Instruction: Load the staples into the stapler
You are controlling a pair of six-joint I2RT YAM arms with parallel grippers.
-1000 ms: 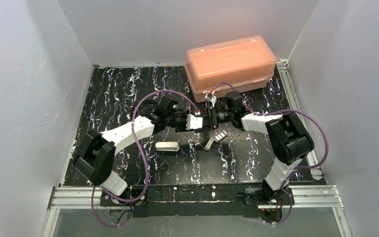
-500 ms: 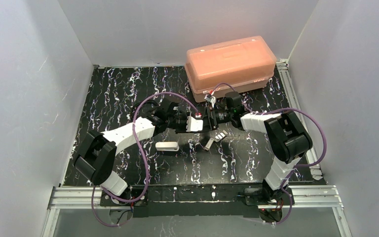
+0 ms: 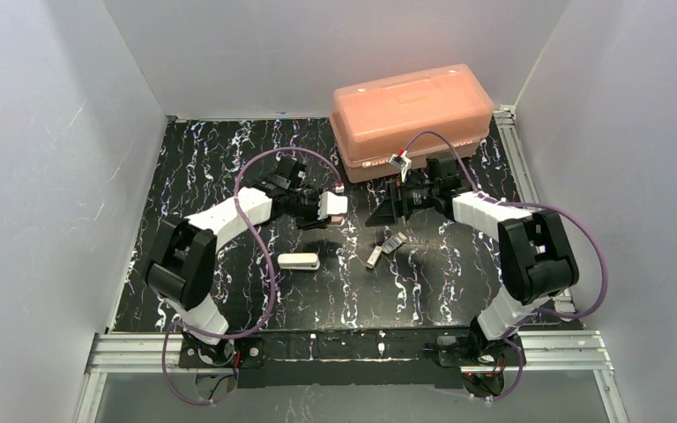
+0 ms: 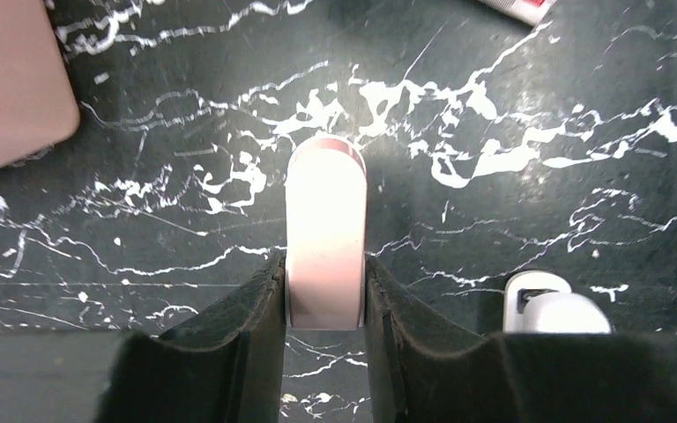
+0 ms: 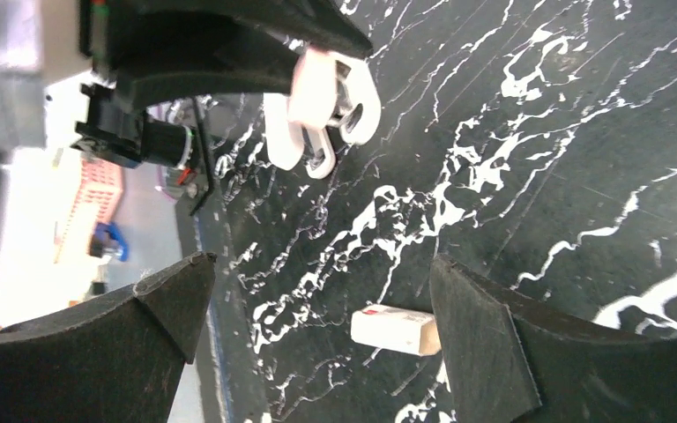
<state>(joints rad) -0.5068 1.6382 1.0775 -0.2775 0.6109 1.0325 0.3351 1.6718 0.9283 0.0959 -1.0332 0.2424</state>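
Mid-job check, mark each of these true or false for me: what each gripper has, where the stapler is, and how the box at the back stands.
1. The left gripper is shut on a small white-and-pink piece. True.
2. The right gripper is clamped on a strip of staples. False: its jaws stand wide open with nothing between them.
3. The stapler lies flat on the black white-veined mat. True.
4. The salmon-orange plastic box at the back of the mat has its lid closed. True.
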